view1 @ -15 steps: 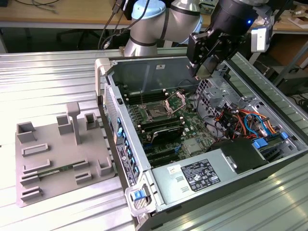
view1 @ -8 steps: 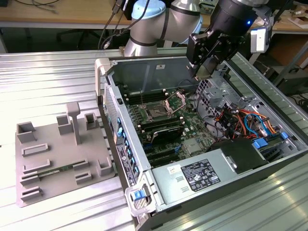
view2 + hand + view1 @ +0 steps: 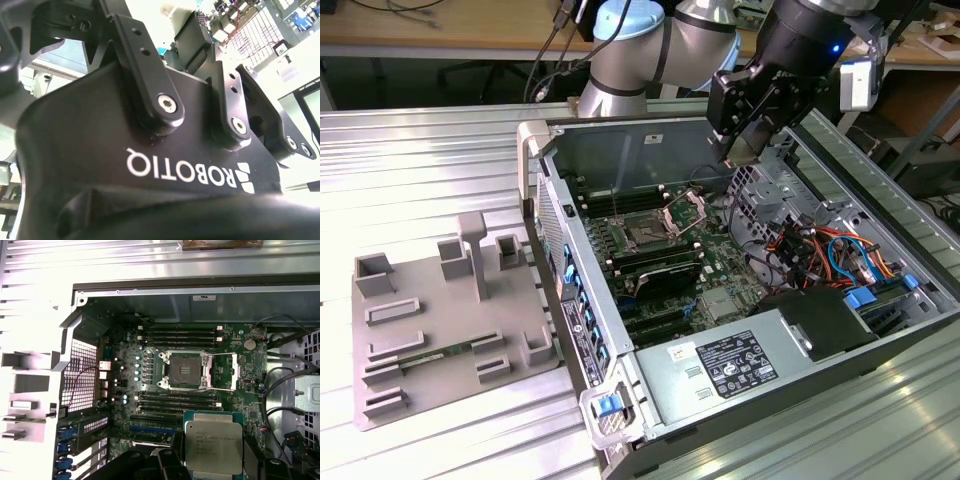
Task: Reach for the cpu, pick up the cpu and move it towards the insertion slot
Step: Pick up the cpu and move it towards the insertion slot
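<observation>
Ribbed metal desk (image 3: 430, 160) takes up most of the scene, pale and shiny, with a wooden bench and some cables behind it. Sitting on it is an open computer case (image 3: 570, 330) lying on its side, so I'm looking straight down at the green motherboard (image 3: 120, 370). On the exterior view's left of the case there's a grey plastic tray (image 3: 410, 320) with rectangular recesses and a few upright posts, just beside the case wall. Closer to the camera, inside the case, is the power supply (image 3: 730, 365) with its label facing up, and on the exterior view's right a bundle of orange and blue cables (image 3: 830, 255).

My arm (image 3: 640, 50) comes in from the back edge, and my jaws (image 3: 748, 145) hang above the far right corner of the case, up in the air and not touching anything inside it.

The insertion slot (image 3: 184, 371) is in the middle of the board, its shiny bracket flipped open with the dark socket exposed, long black memory slots (image 3: 180, 332) running along both sides of it.

The cpu (image 3: 214, 446) is clamped in my jaws, silvery top facing the first wrist view, held above the board near the socket but not over it.
</observation>
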`<state>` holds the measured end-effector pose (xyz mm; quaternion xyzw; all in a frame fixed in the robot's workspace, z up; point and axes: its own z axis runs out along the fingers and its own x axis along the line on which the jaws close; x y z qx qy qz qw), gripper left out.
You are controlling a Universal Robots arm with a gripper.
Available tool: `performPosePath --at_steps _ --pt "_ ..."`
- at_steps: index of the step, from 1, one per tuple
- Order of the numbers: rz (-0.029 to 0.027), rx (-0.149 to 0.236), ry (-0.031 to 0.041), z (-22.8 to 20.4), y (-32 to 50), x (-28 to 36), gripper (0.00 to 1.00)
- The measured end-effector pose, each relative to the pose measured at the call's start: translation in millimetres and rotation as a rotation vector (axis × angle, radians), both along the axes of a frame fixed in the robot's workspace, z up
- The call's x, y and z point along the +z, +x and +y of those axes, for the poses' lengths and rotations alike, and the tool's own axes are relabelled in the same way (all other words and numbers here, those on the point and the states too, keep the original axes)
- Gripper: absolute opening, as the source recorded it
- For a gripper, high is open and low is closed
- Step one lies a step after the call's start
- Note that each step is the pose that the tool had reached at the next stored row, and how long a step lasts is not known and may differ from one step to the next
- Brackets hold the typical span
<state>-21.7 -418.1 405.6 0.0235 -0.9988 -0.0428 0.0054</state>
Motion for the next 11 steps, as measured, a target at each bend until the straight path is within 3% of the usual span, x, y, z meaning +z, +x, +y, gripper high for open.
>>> performPosePath --at_steps 11 --pt "-0.0001 0.0 0.0006 0.0 0.3 -1.3 0.55"
